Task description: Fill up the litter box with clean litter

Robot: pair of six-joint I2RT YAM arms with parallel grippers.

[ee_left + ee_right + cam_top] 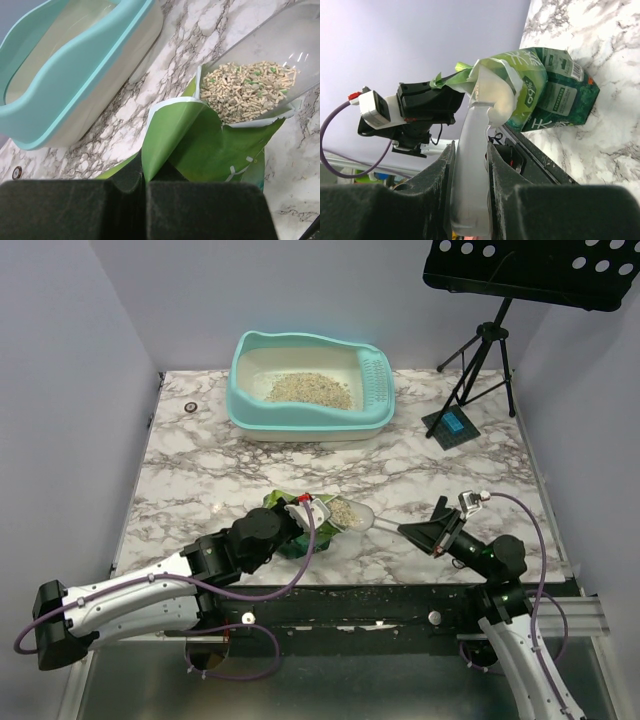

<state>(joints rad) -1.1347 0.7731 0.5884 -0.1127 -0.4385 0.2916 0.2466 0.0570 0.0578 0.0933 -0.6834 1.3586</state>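
Observation:
The turquoise litter box (300,420) stands at the back of the table with a heap of pale litter (310,388) inside and a slotted turquoise ledge built into its right end. Near the front, the green litter pouch (283,540) stands open. My left gripper (142,182) is shut on the pouch's torn top edge (165,135). My right gripper (470,150) is shut on the handle of a clear plastic scoop (472,165). The scoop's bowl (245,90) lies at the pouch's mouth, filled with tan pellets of clean litter (240,92). The litter box wall (75,85) sits behind the pouch.
A black music stand (480,350) stands at the back right, with a small teal-and-black pad (455,426) at its foot. A small round fitting (190,406) lies at the back left. Loose grains dot the marble table (200,470) near its front edge.

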